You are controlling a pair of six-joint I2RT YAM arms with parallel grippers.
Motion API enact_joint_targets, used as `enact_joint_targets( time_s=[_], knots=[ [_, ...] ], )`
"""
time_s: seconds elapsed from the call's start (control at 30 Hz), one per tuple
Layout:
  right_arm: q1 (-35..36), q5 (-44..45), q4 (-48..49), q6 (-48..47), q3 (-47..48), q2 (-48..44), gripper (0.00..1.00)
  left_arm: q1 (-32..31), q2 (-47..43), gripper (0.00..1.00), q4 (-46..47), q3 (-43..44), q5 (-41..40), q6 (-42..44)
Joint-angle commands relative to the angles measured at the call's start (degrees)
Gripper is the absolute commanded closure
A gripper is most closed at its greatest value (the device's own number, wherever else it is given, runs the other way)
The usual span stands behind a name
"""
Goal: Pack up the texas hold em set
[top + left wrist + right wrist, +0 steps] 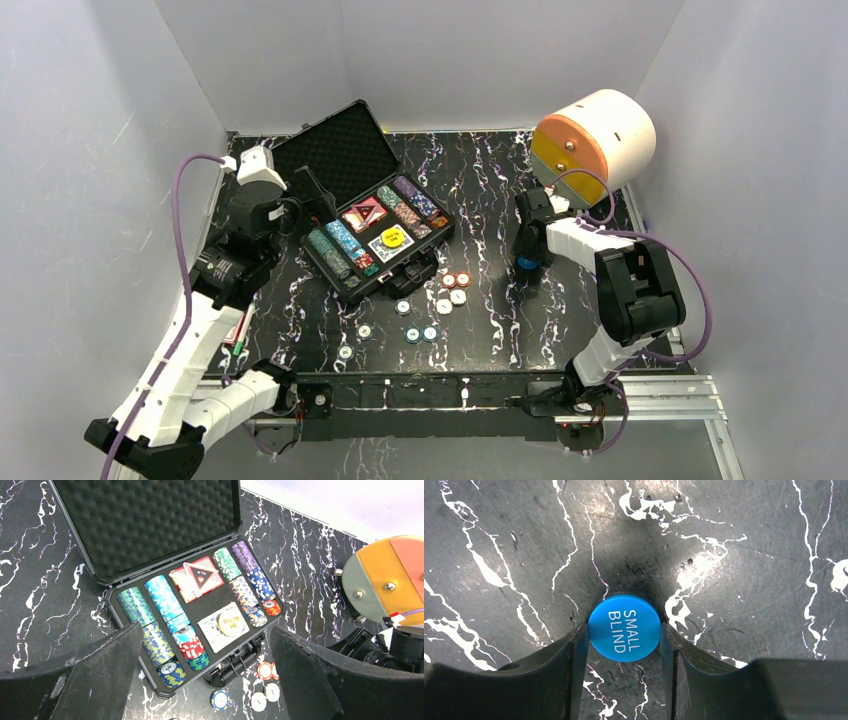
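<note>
Closest to our lens, the matte black fingers (549, 680) of the right hand (623, 630) stand narrow around the blue button (624, 628), a smooth round disc lettered SMALL BLIND. We see both fingers touching its rim while it lies flat on the surface (500, 180), at 3 o'clock from the case.

That surface is a glossy black marble-look sheet, veined white and faintly purple. Next in size, the case (150, 520) lies open at 11 o'clock from the surface's middle: a hard black rectangular shell with egg-crate foam in its raised lid and a handle on its 6 o'clock wall. At 2 o'clock we find the white cylinder (615, 125) on its side, its round face split into orange and yellow panels.

Above the case's 9 o'clock side hangs the left hand (206, 630), spread wide and gripping nothing.

Inside the case, ridged rows of chips (160, 592) flank a red deck (196, 578) and a white deck (212, 632), the latter carrying the yellow button (230, 622). We count several loose chips (445, 305) lying flat at 5 o'clock from the case.
</note>
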Motion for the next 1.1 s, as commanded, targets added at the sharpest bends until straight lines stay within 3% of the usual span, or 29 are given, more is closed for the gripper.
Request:
enact_joint_targets(
  time_s=[0.0, 0.37, 0.67, 1.07],
  knots=[
    [-0.45, -1.53, 0.47, -1.61, 0.04, 2.64, 0.5, -0.03, 0.01, 0.02, 0.17, 0.52, -0.01, 0.09],
    [1.42, -3.46, -3.32, -2.67, 5.58, -3.89, 0.53, -0.03, 0.2, 0.02, 0.31, 0.52, -0.01, 0.05],
    [13.94, -3.11, -3.66, -1.8, 17.4, -5.92, 0.52, -0.03, -0.22, 0.02, 0.61, 0.0, -0.35, -0.09],
    [30.6, 0.01, -1.4, -7.79, 44.51, 14.09, 0.5, -0.03, -2.21, 0.02, -0.44, -0.27, -2.82, 0.5]
  ],
)
